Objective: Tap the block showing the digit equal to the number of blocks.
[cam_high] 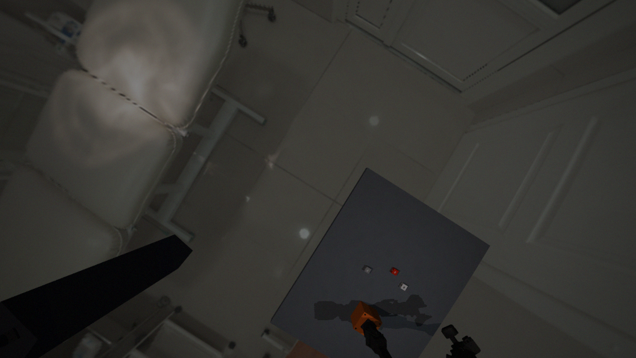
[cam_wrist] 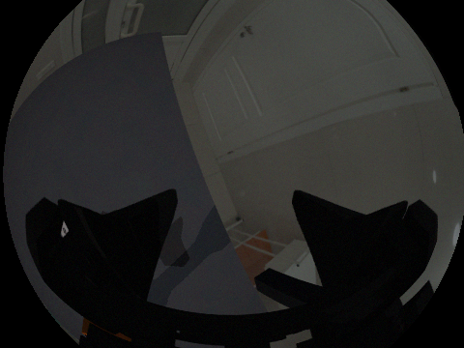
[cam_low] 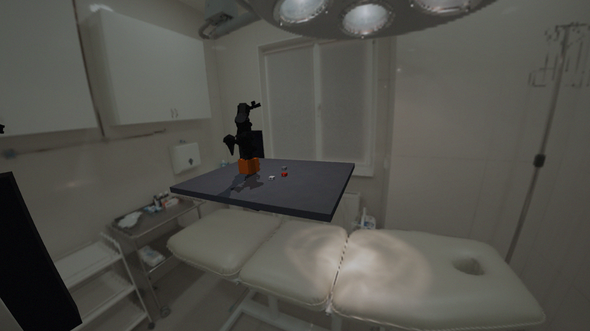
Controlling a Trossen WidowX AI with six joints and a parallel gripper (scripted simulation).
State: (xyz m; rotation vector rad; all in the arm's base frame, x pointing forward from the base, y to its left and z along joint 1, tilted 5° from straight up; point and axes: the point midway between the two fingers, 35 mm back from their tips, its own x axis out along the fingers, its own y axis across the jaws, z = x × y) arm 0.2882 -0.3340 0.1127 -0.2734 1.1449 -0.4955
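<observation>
Three small blocks stand on the dark table (cam_high: 377,200) (cam_low: 314,189): a grey block (cam_high: 367,269) (cam_low: 284,168), a red block (cam_high: 394,271) (cam_low: 284,174) and a white block (cam_high: 403,286) (cam_low: 271,177). The white block shows partly past a finger in the wrist view (cam_wrist: 64,229). Their printed digits are too small to read. My gripper (cam_wrist: 235,197) is open and empty, with its fingers wide apart. It is raised off the table, away from the blocks, near the table's side edge; the wrist view shows table on the left and floor on the right.
The orange arm base (cam_high: 365,318) (cam_low: 248,166) stands on the table near the blocks. A large black box (cam_high: 102,280) (cam_low: 16,255) is off to the side. A padded treatment bed (cam_low: 294,258) (cam_high: 133,66) and a metal trolley (cam_low: 156,217) stand beyond the table.
</observation>
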